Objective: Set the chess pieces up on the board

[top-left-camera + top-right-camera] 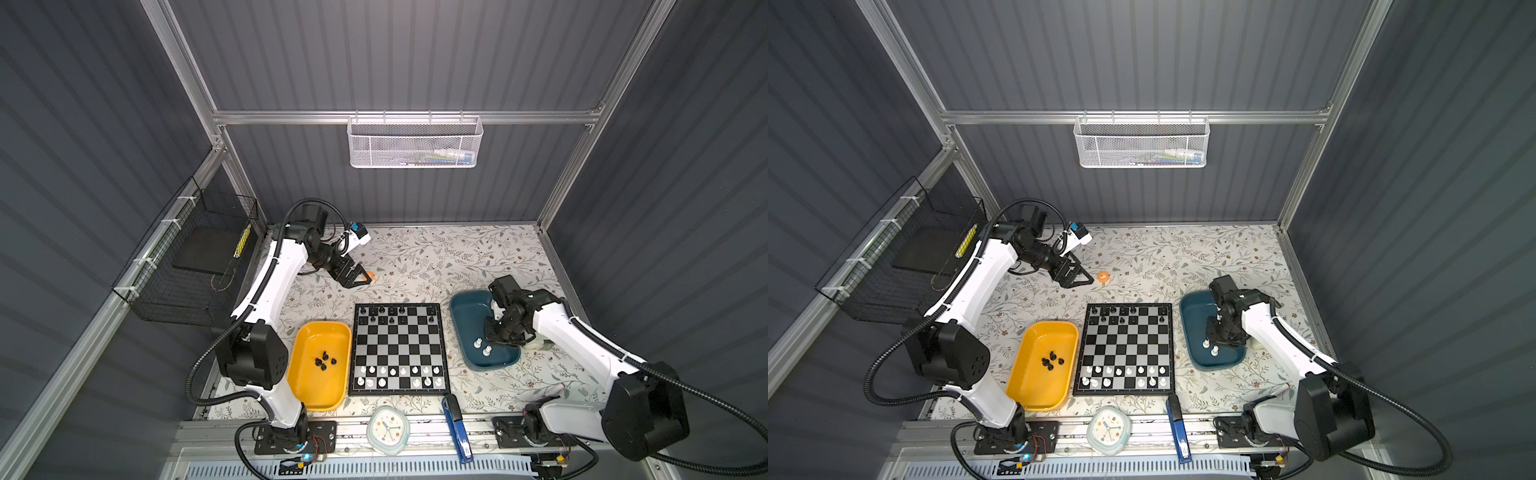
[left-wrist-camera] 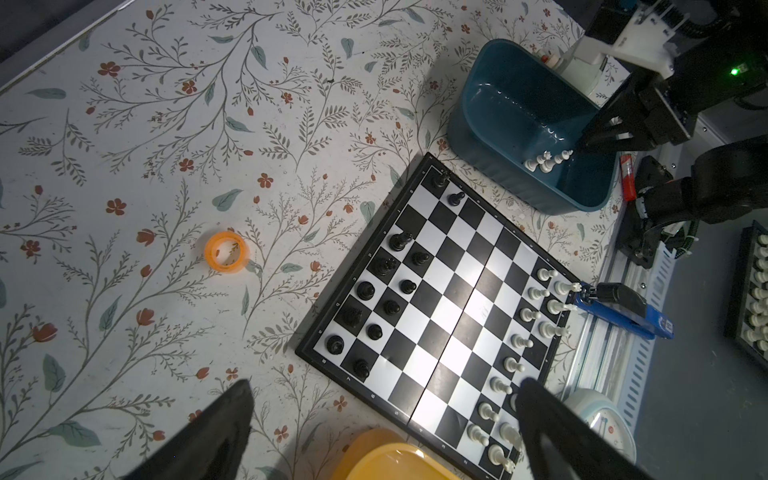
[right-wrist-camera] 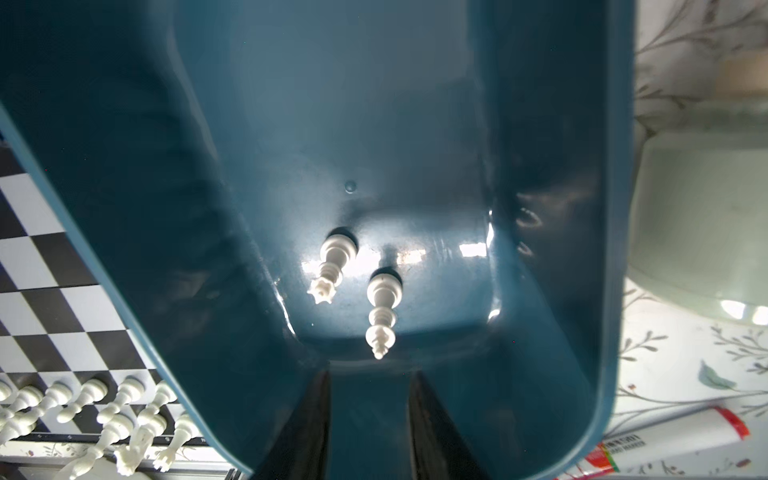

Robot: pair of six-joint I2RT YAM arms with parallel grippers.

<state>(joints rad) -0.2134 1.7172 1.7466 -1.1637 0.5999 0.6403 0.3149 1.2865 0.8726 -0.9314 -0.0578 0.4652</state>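
Note:
The board lies mid-table, with black chess pieces on its two far rows and white ones on its two near rows. Several black pieces lie in the yellow tray. Two white pieces, one crowned and one cross-topped, stand in the teal tray. My right gripper is low inside that tray just short of them, its jaws narrowly open and empty. My left gripper hangs wide open and empty above the back-left table.
An orange ring lies on the cloth beside the left gripper. A round clock and a blue stapler sit at the front edge. A white jar and a marker lie right of the teal tray.

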